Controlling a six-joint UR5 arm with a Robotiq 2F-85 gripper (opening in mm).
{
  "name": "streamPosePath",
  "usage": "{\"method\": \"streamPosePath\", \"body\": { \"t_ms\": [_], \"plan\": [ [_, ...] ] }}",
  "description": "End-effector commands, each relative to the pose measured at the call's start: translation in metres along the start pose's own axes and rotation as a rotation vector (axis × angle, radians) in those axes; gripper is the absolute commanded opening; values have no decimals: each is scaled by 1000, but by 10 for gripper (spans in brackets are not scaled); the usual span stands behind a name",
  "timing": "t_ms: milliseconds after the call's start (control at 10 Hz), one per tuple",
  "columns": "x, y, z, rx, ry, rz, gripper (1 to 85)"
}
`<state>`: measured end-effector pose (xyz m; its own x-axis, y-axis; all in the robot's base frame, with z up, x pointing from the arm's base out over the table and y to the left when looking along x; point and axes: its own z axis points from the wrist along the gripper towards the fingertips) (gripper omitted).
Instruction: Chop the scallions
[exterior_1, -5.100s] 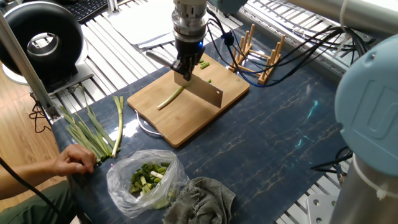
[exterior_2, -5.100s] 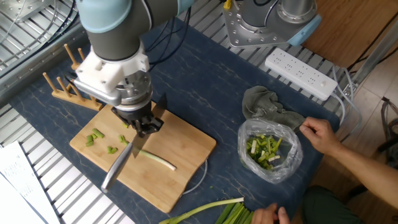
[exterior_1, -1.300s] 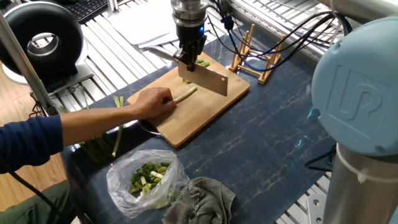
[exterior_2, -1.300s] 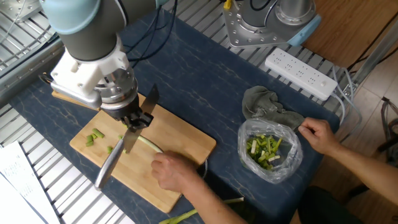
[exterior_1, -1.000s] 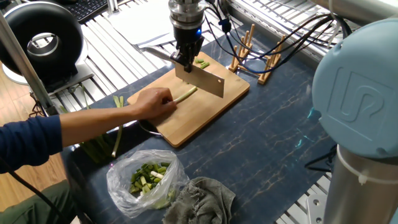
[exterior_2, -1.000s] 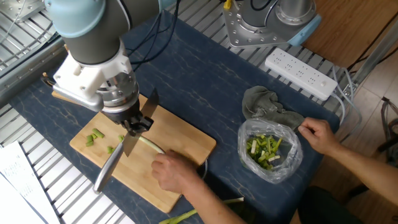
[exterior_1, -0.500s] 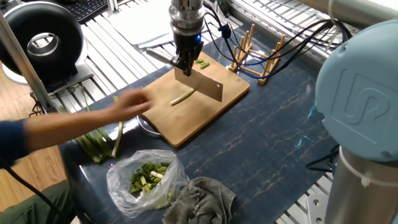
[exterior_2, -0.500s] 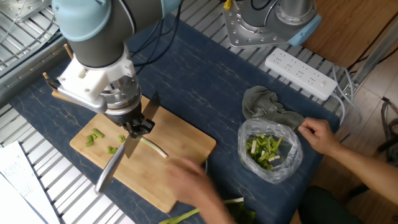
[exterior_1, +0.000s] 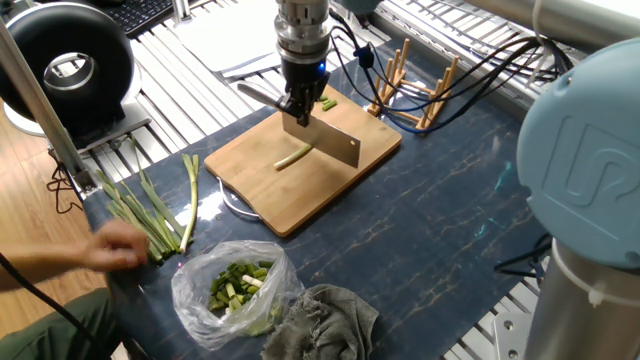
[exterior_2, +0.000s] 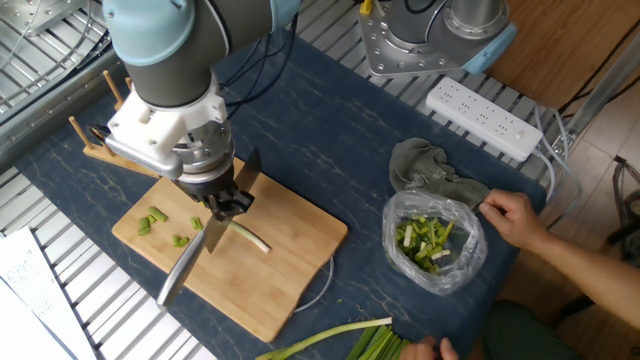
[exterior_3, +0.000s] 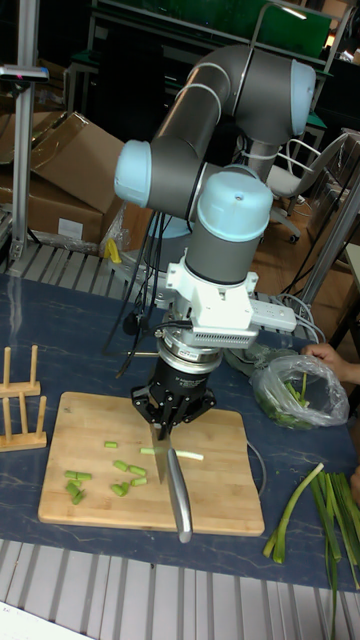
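A short scallion stalk (exterior_1: 293, 156) (exterior_2: 247, 238) (exterior_3: 186, 455) lies on the wooden cutting board (exterior_1: 262, 187) (exterior_2: 270, 290) (exterior_3: 220, 505). Several cut green bits (exterior_2: 153, 220) (exterior_3: 76, 481) (exterior_1: 326, 102) sit at the board's far end. My gripper (exterior_1: 297, 107) (exterior_2: 222, 205) (exterior_3: 163, 424) is shut on the top of a knife blade. The steel blade (exterior_1: 334, 146) (exterior_2: 186, 265) (exterior_3: 177, 493) hangs over the stalk's green end.
A bundle of long uncut stalks (exterior_1: 145, 209) (exterior_2: 352, 340) (exterior_3: 314, 515) lies off the board, with a person's hand (exterior_1: 112, 247) by it. A clear bag of chopped greens (exterior_1: 233, 288) (exterior_2: 432, 242), a grey rag (exterior_2: 430, 173), a wooden rack (exterior_1: 413, 90) and a power strip (exterior_2: 484, 120) are around.
The person's hand let go of the stalk and pulled back off the board to the bundle. The stalk stays where it was placed. The knife shifted slightly over it.
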<state>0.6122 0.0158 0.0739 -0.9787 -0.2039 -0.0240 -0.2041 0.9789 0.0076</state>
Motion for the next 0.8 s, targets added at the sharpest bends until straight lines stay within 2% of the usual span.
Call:
{"method": "streamPosePath", "body": {
  "t_ms": [0, 200, 600, 700],
  "plan": [
    [-3, 0, 2, -13, -17, 6, 17],
    [-10, -1, 5, -14, -36, 4, 17],
    [-29, -11, 17, 18, -84, 0, 17],
    [-30, -18, 11, 29, -77, -21, 17]
  ]
}}
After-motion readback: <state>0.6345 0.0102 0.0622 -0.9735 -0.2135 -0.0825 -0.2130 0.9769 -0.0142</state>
